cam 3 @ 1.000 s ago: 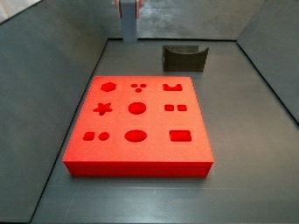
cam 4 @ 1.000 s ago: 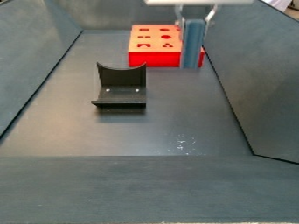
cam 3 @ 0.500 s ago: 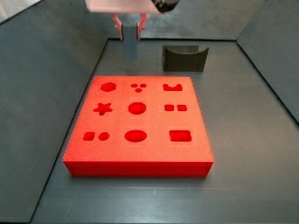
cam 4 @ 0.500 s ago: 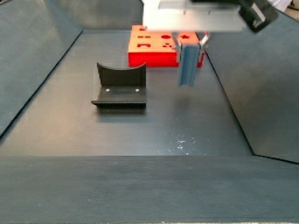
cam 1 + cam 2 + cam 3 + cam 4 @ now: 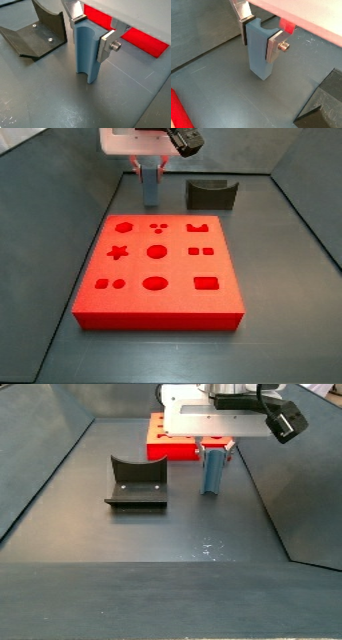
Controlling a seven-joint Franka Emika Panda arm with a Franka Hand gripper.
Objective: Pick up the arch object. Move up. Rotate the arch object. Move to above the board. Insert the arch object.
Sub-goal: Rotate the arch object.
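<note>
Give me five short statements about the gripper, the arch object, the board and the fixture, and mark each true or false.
1. The gripper is shut on the arch object. True.
2. The arch object sits in a cut-out of the board. False: it hangs upright beside the board.
3. The fixture is held by the gripper. False: it stands free on the floor.
4. The board lies flat. True.
5. The arch object lies flat. False: it stands on end.
</note>
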